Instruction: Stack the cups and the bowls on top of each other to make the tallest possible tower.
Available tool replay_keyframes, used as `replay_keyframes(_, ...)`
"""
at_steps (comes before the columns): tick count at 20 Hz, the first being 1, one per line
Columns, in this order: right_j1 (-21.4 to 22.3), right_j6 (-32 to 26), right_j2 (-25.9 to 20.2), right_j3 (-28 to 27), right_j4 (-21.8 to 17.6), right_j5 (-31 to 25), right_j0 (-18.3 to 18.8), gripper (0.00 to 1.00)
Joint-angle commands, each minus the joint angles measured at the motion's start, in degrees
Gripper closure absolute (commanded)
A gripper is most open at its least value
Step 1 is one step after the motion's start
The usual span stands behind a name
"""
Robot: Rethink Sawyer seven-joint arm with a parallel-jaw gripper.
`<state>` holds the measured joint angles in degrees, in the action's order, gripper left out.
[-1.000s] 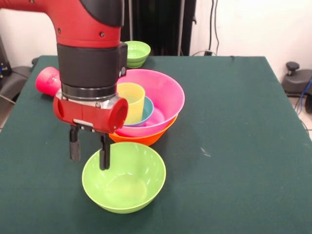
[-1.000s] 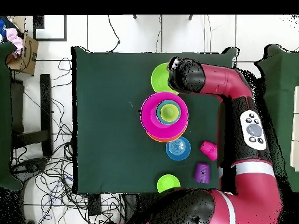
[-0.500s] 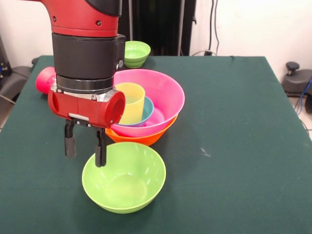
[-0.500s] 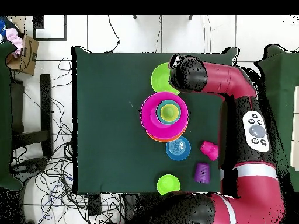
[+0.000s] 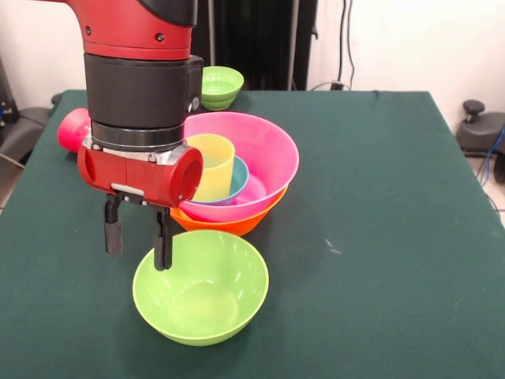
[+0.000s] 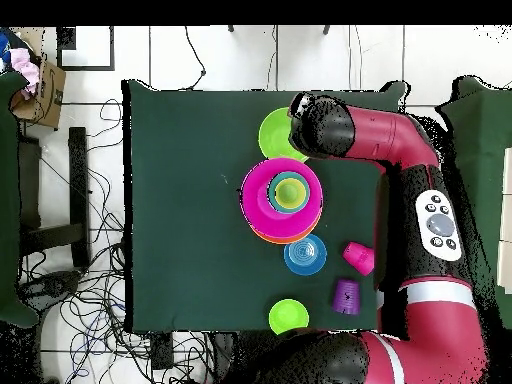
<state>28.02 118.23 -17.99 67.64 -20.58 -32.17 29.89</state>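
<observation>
Two dark fingers (image 5: 162,243) hang well above the medium green bowl (image 5: 200,286), near its rim, and the jaws are spread, pinching nothing. That is where trouble could start: the hold would be a thin pinch on a glossy, sloping wall, so if the jaws close shallow the bowl may squirt out or tip sideways as it lifts. It also sits touching, or just beside, the orange bowl (image 5: 230,224), so a skewed pull could nudge the tower's base. The tower (image 5: 237,178) stands mid-counter: orange bowl at the bottom, pink bowl (image 5: 264,158) nested in it, a blue bowl (image 5: 237,180) inside that, and the yellow cup (image 5: 213,163) upright in the middle, clear of the arm's wrist, though a careless swing could knock it. Now the pose: the gripper (image 5: 137,237) hangs down at a tilt from a red and black wrist, over the bowl's rim on the side toward the red cup (image 5: 75,129), which lies tipped near the counter's edge. From overhead, another blue bowl (image 6: 305,254), the purple cup (image 6: 346,294) and the small green bowl (image 6: 288,316) wait toward the robot's edge of the counter (image 6: 180,200).
</observation>
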Motion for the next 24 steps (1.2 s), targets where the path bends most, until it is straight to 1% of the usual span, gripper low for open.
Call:
replay_keyframes(1, -3.34, -11.44, -0.93, 3.3, -5.49, -4.44, 0.21, 0.0)
replay_keyframes(9, -4.17, -11.45, -0.51, 3.21, -6.23, -3.54, 0.24, 0.0)
replay_keyframes(15, -5.69, -11.6, -0.2, 3.62, -7.43, -1.74, 0.78, 0.0)
replay_keyframes(24, -7.0, -10.85, -0.49, 3.53, -9.52, -0.81, 1.64, 0.0)
